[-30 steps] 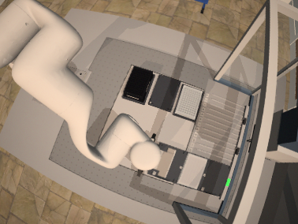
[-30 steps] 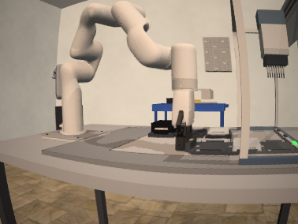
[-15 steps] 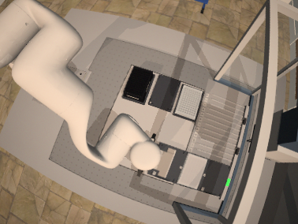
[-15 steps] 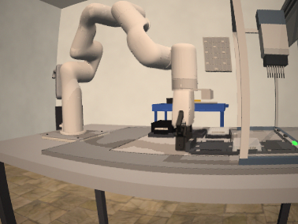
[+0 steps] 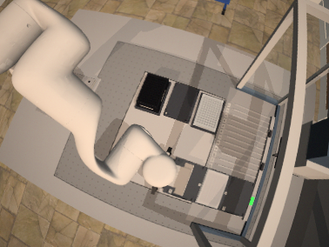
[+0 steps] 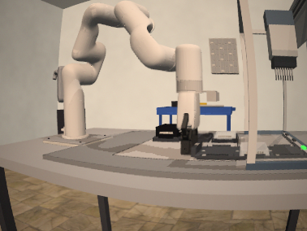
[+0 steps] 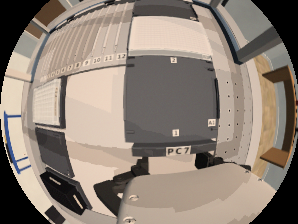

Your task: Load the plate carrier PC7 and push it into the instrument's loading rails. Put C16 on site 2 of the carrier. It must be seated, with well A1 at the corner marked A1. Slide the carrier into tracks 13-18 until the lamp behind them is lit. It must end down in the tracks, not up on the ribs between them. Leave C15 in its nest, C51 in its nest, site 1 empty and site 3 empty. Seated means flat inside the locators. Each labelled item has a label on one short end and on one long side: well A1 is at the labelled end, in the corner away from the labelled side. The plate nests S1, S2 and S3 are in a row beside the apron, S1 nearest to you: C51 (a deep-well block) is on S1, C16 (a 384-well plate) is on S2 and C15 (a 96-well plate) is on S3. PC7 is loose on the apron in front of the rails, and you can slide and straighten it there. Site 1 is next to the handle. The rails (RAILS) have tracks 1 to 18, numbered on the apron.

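Observation:
The carrier PC7 lies lengthwise in the rails at the near side, and its far end reaches the lit green lamp [image 5: 251, 203]. The white plate C16 [image 5: 211, 187] sits on its middle site. The dark sites on either side of C16 are bare. My gripper [image 7: 173, 159] is open at the handle end of the carrier, with a finger on each side. The side view shows the gripper [image 6: 188, 142] low over the apron.
The black block C51 [image 5: 152, 92] is on S1, nest S2 [image 5: 182, 102] is bare, and the 96-well plate C15 [image 5: 208, 112] is on S3. The other tracks of the rails [image 5: 239, 136] hold nothing. The instrument frame post [image 6: 249, 85] and a pipetting head [image 6: 281, 41] stand over the rails.

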`<state>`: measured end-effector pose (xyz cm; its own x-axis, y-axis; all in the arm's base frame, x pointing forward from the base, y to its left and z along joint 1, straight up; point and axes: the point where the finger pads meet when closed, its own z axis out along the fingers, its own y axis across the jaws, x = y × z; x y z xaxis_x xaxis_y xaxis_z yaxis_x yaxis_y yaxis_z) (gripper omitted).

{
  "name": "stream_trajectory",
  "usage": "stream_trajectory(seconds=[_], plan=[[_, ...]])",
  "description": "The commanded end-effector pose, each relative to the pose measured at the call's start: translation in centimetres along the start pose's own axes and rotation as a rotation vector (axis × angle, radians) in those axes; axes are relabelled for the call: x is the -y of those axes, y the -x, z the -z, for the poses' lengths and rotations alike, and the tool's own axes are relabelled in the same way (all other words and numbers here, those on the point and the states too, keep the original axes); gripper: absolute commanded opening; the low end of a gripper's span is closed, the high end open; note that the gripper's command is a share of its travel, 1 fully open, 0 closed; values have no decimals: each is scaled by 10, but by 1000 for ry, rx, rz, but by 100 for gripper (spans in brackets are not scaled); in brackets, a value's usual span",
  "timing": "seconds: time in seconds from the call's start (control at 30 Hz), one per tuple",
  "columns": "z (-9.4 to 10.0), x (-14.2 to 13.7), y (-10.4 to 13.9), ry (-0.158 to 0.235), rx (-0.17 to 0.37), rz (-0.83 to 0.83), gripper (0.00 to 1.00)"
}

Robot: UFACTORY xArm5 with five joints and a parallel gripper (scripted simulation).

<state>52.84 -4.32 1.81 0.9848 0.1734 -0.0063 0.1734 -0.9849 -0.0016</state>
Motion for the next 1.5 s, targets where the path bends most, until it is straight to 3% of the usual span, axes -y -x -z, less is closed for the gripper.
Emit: stream_trajectory(seconds=[0.0,0.87,1.47], plan=[[4,-2,-1,3,-14,-1,81],[3,-2,7,4,-14,-1,81],[30,-2,7,4,-14,-1,81]])
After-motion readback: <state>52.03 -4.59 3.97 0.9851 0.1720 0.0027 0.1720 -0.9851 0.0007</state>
